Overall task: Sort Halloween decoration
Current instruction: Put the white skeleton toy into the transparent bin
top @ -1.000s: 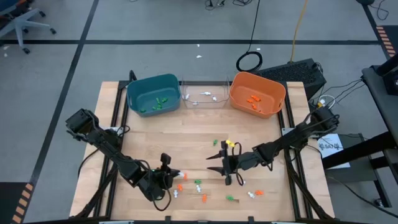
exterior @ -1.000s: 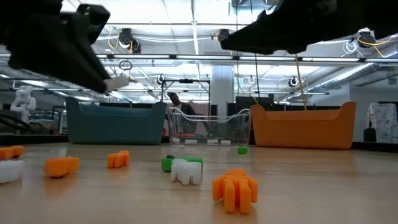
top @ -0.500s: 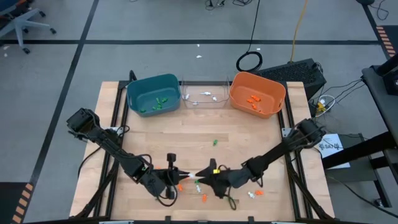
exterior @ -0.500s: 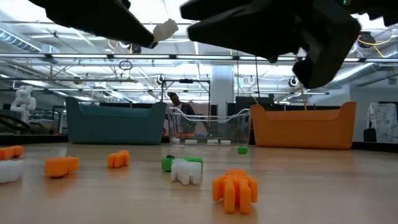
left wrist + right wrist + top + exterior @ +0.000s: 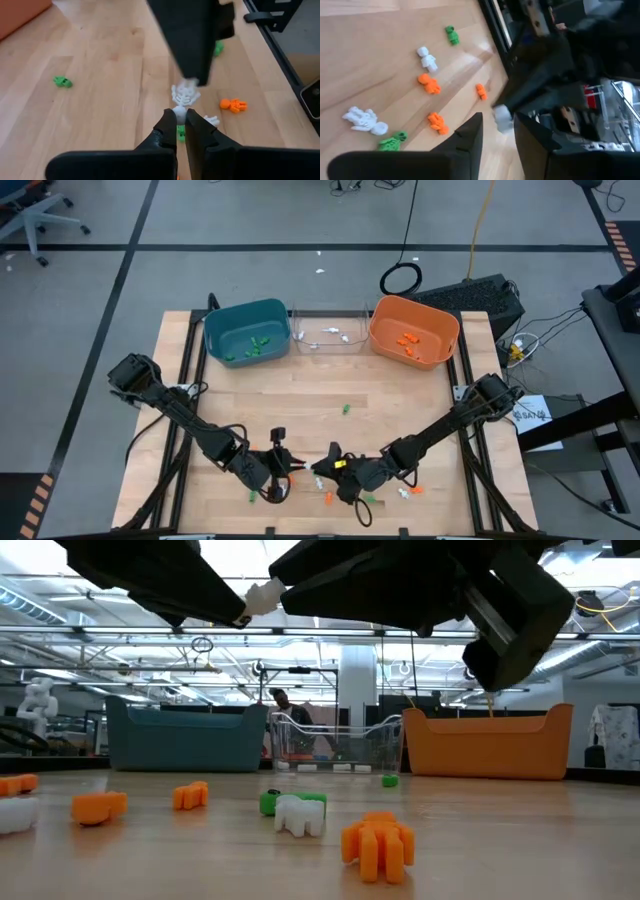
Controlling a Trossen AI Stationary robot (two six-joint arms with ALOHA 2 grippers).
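My left pincer [image 5: 180,121] is pinched tight on a white skeleton [image 5: 184,95], held up over the tabletop [image 5: 400,400] near its front edge. My right pincer [image 5: 496,125] is meeting it tip to tip, fingers narrowing around the same piece; whether they have it yet I cannot tell. The risk, as I judge it, is in the handover: if the left lets go before the right has a firm hold, the skeleton drops among the loose trinkets [image 5: 377,843]. The two tips could also knock together and flick it away. The clear bin [image 5: 329,332] stands well apart, between the teal bin [image 5: 246,330] and the orange bin [image 5: 413,332].
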